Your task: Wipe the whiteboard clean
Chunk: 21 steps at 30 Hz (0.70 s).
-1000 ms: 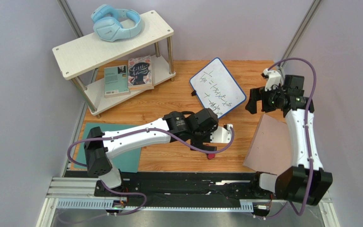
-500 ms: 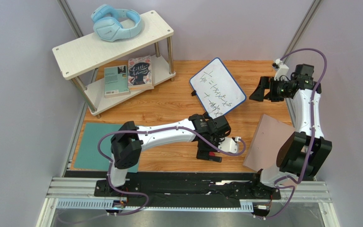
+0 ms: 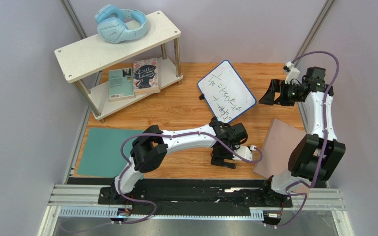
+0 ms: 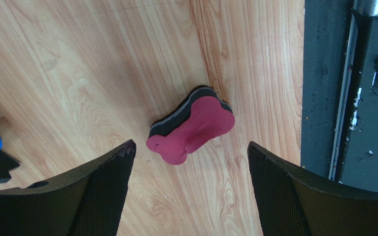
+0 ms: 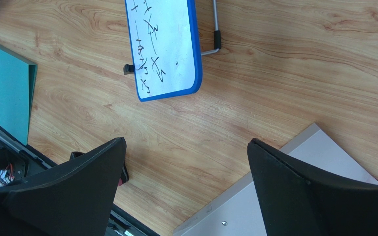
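Observation:
The whiteboard (image 3: 226,91), white with a blue rim and dark scribbles, stands tilted on a wire stand at the table's middle back; the right wrist view shows its lower end (image 5: 166,49). A pink bone-shaped eraser (image 4: 196,125) with a black underlayer lies on the wood near the front edge. My left gripper (image 3: 224,160) (image 4: 190,144) hovers directly over it, open, fingers either side and not touching. In the top view the eraser is hidden under that gripper. My right gripper (image 3: 270,96) (image 5: 186,141) hangs open and empty, right of the whiteboard.
A pinkish-tan thick board lies at the right front, a teal mat (image 3: 102,150) at the left front. A white two-level shelf (image 3: 122,42) at the back left holds blue headphones (image 3: 122,23) and books (image 3: 134,78). A black rail (image 4: 344,88) borders the near edge.
My left arm has swung right and toward the near edge, coming over the eraser, and its fingers have narrowed slightly. The right arm drew back to the right earlier, then held still.

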Available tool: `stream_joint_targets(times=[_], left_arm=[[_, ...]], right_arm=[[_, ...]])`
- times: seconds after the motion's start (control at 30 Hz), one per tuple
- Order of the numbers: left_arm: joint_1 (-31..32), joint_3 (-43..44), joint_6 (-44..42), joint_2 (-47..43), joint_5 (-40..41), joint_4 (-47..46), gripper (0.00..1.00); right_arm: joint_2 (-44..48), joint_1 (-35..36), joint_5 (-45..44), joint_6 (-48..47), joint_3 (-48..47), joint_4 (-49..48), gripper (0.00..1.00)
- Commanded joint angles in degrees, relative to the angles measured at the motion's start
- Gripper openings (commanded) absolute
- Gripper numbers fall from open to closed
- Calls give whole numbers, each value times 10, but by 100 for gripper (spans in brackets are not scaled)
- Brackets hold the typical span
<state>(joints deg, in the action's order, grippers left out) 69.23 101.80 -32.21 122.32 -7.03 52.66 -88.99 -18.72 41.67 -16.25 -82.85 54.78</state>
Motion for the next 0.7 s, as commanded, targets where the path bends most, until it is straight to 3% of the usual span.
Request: stream_joint_targets(times=[0.0,0.67], left_arm=[[0,29,-15,20,1,9,87],[-20,30,-1,71,117,-42,88]], right_arm=[[-2,1,8,11,0,-12,100],[9,-3,3,15,16,-14,100]])
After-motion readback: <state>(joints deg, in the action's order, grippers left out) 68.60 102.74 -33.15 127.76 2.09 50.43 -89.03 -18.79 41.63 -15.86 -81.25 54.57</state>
